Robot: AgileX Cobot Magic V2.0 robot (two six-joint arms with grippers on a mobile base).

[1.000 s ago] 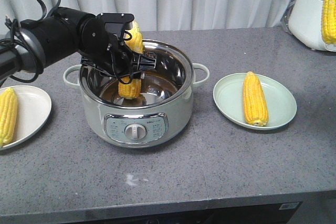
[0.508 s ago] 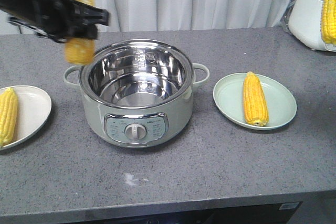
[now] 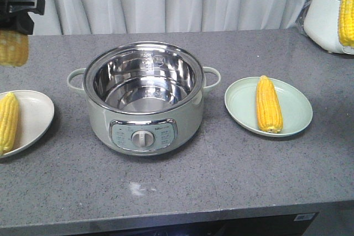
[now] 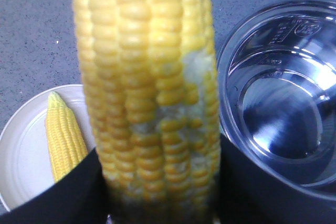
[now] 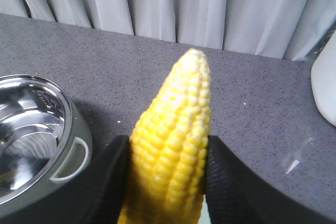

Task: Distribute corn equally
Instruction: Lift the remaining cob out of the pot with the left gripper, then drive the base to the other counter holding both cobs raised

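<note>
My left gripper (image 3: 15, 6) is shut on a cob of corn (image 3: 12, 47) held upright at the far left, high above the counter. In the left wrist view this corn (image 4: 152, 93) fills the middle between the black fingers (image 4: 68, 195). Below it lies a white plate (image 3: 34, 115) with another cob (image 3: 6, 121) on it. My right gripper (image 5: 168, 146) is shut on a tapered cob (image 5: 176, 129), which shows at the right edge (image 3: 347, 9) of the front view. A third lying cob (image 3: 268, 103) rests on the green plate (image 3: 296, 111).
An electric pot (image 3: 144, 131) with a shiny steel bowl and nothing in it stands mid-counter between the plates. A white appliance (image 3: 326, 15) sits at the back right corner. Grey curtains hang behind the counter, whose front edge runs along the bottom.
My left gripper has lifted its cob out of the pot and carried it up and to the left, over the white plate's side. The right cob has not moved.
</note>
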